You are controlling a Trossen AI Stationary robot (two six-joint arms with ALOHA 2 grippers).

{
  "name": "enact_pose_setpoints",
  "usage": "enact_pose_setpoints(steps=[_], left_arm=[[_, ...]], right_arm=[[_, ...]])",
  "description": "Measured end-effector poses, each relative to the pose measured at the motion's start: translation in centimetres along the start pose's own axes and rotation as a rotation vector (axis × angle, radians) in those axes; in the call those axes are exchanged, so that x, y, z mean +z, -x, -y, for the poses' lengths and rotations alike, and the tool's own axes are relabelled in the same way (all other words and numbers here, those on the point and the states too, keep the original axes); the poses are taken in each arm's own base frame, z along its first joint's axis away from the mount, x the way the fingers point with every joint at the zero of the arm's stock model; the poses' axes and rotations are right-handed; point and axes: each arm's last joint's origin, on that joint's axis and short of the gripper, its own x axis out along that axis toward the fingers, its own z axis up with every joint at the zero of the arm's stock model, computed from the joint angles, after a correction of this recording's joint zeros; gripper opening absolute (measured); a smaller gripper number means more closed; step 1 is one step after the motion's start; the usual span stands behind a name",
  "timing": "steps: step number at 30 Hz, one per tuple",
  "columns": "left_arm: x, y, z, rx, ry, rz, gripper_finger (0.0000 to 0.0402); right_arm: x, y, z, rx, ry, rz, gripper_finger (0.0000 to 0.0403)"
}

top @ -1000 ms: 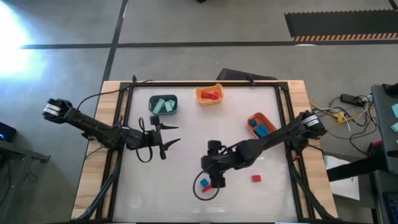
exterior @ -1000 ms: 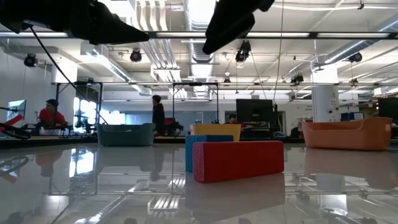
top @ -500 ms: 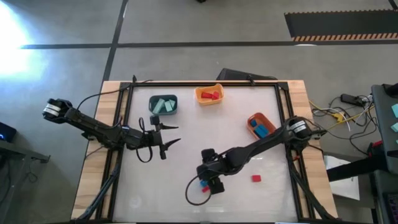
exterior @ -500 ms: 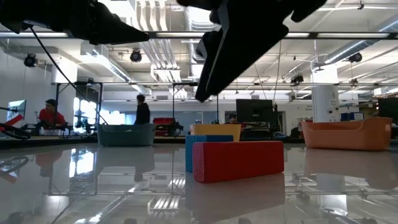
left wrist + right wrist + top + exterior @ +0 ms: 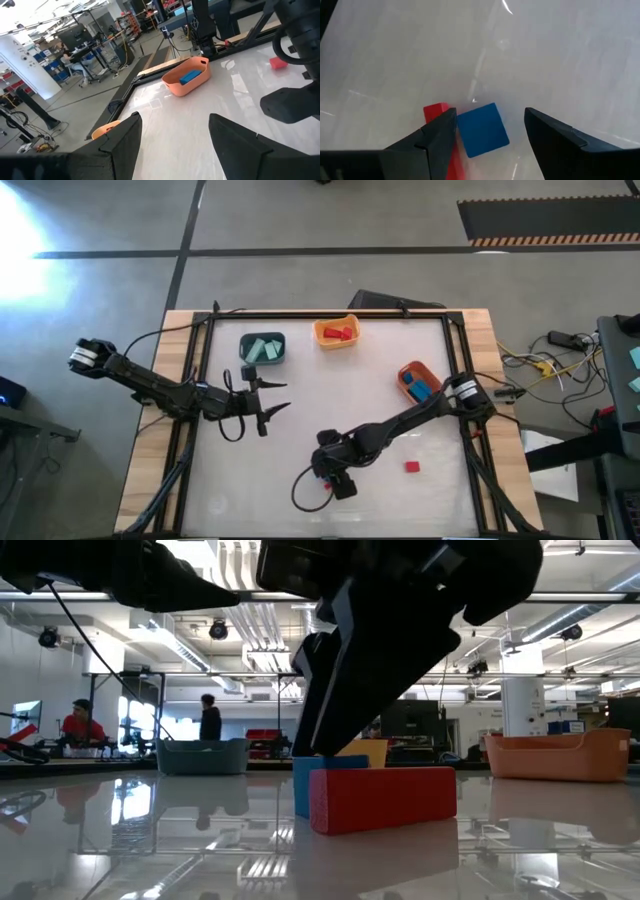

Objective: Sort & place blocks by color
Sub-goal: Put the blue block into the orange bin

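From above, my right gripper (image 5: 335,477) hangs low over the near middle of the table (image 5: 300,395), covering the pair of blocks I am after. My left gripper (image 5: 272,398) waits spread wide at the left side, holding nothing. Much of the sorting looks done: mint blocks (image 5: 262,349) lie in the dark teal bin (image 5: 244,340), red ones (image 5: 340,333) in the yellow-orange bin (image 5: 322,340), blue ones (image 5: 420,389) in the orange bin (image 5: 405,370). One red cube (image 5: 411,466) sits alone near the right front, not yet sorted.

At table height, a red bar (image 5: 383,798) lies in front of a blue block (image 5: 300,786), the two touching or nearly so; my dark fingertips show just above the blue one's top.

Past my left fingers (image 5: 120,140), the orange bin with a blue block inside shows across the table.

Past my right fingers (image 5: 437,137), spread apart, the blue block sits between them, ungripped, with the red bar just beside one finger. I judge at least three blocks remain. How far the red bar runs is cut off here.
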Motion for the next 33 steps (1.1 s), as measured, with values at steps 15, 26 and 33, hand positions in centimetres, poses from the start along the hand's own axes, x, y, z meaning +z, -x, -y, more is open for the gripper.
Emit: enact_pose_setpoints(steps=[15,26,33], left_arm=[[0.0,0.0,0.0,0.000,0.000,0.000,0.0215],[0.0,0.0,0.0,0.000,0.000,0.000,0.0215],[0.0,0.0,0.0,0.000,0.000,0.000,0.0215]], right_arm=[[0.0,-0.1,0.6,-0.010,-0.017,0.002,0.0224],[0.0,0.0,1.2,-0.066,-0.047,0.002,0.0224],[0.6,2.3,1.1,-0.071,-0.060,0.033,0.0224]])
